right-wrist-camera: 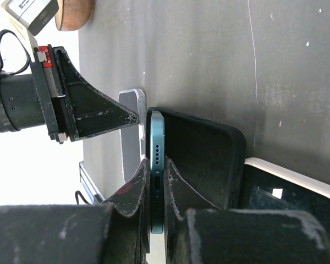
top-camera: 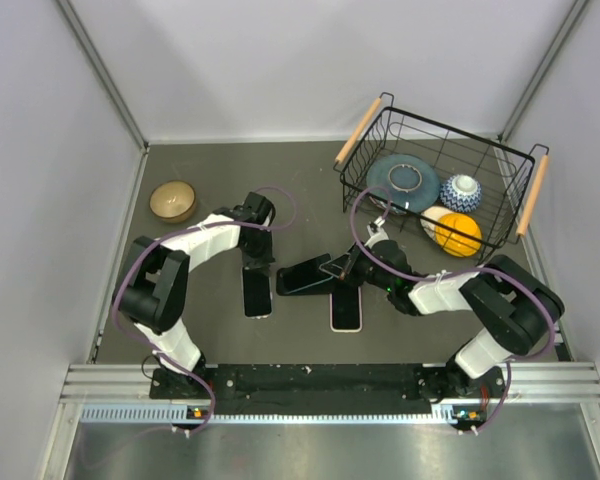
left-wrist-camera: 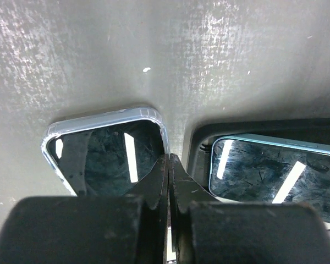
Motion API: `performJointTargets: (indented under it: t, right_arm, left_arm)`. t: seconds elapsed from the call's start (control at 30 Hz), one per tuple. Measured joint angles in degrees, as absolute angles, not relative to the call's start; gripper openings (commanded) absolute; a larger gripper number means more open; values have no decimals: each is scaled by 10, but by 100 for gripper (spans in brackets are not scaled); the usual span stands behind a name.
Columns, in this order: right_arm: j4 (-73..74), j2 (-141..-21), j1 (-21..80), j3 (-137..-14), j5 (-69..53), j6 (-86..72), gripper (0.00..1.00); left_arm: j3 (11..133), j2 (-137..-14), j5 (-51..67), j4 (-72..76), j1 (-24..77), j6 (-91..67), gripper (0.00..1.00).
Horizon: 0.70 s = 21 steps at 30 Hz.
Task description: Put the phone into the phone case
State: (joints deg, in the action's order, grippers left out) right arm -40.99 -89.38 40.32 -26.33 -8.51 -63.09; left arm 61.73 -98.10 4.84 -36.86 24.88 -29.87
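While left jaws meet pointing down, right jaws clamp the tilted phone.

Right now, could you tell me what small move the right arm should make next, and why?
I would probably ease the teal-edged phone sideways and down into the black phone case. The right tool is shut on the phone's edge, and that edge seems to stand proud of the case's rim, so the phone does not look fully seated yet.
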Motion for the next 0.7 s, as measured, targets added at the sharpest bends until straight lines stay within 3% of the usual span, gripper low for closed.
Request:
performJointTargets:
  t: [0.7]
  right_arm:
    - [-471,-941,395,-262,-109,-663,0]
  left_arm:
    - [611,-981,67,-352,249,-286,0]
